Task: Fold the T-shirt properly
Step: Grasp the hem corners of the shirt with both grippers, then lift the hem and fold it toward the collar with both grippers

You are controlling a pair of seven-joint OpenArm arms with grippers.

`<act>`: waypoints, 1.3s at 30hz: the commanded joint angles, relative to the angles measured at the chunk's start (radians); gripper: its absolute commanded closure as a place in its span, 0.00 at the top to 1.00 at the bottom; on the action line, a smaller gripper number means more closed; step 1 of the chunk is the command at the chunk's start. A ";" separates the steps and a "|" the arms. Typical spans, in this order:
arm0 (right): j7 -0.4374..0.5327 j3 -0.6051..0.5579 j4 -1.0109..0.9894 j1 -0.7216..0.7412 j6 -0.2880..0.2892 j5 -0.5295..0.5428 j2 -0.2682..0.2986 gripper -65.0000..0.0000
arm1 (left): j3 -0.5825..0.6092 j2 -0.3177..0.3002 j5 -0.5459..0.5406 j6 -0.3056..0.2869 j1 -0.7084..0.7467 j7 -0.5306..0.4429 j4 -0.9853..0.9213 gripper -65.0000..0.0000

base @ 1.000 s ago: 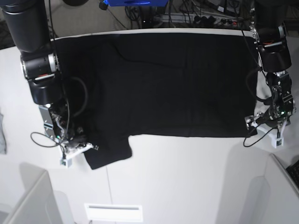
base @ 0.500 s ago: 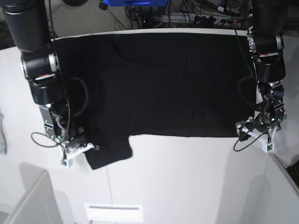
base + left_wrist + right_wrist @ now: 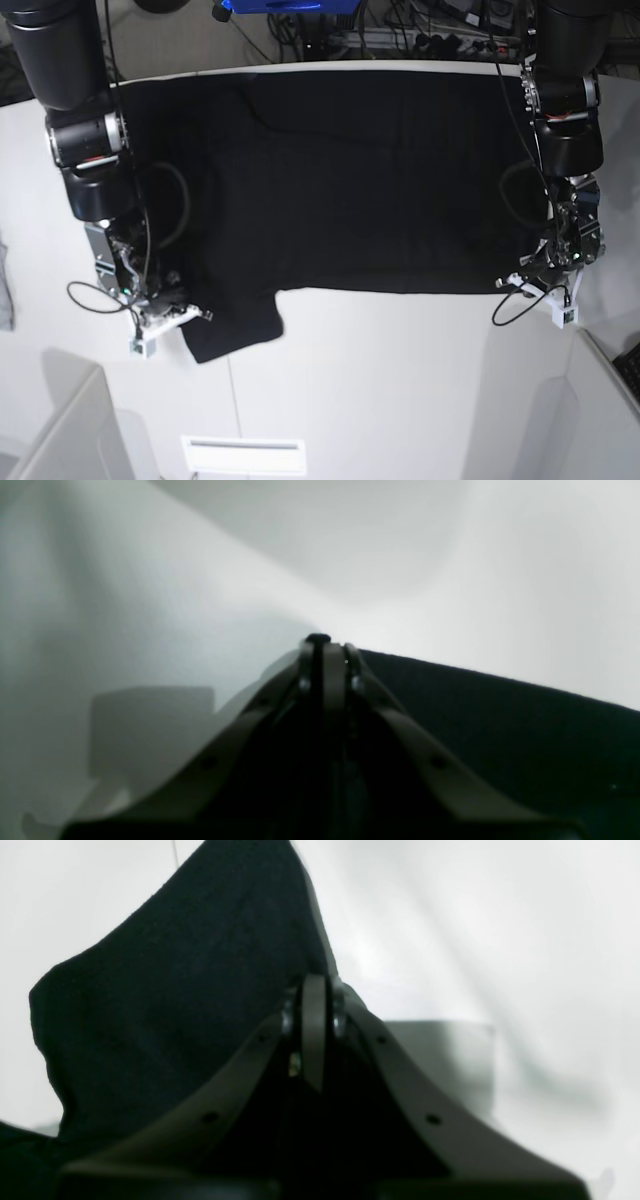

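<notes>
The black T-shirt lies spread flat on the white table, plain side up, with one sleeve hanging toward the front left. My right gripper is shut on the sleeve's outer edge. In the right wrist view black cloth runs up to its fingertips. My left gripper sits at the shirt's front right hem corner. In the left wrist view its jaws stand together with a sliver of black cloth between the tips, and the hem stretches off to the right.
A small grey cloth scrap lies at the table's left edge. A white slotted plate sits at the front. Pale box walls stand at front left and front right. Cables and gear line the back edge.
My left gripper has moved inward and forward to the shirt's front right hem corner. The right gripper and the shirt have not visibly moved.
</notes>
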 commanded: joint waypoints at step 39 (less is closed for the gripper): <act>-0.117 0.189 0.553 -0.197 -0.111 0.001 0.050 0.00 | -0.012 -0.038 -0.005 -0.004 0.171 0.034 0.423 0.00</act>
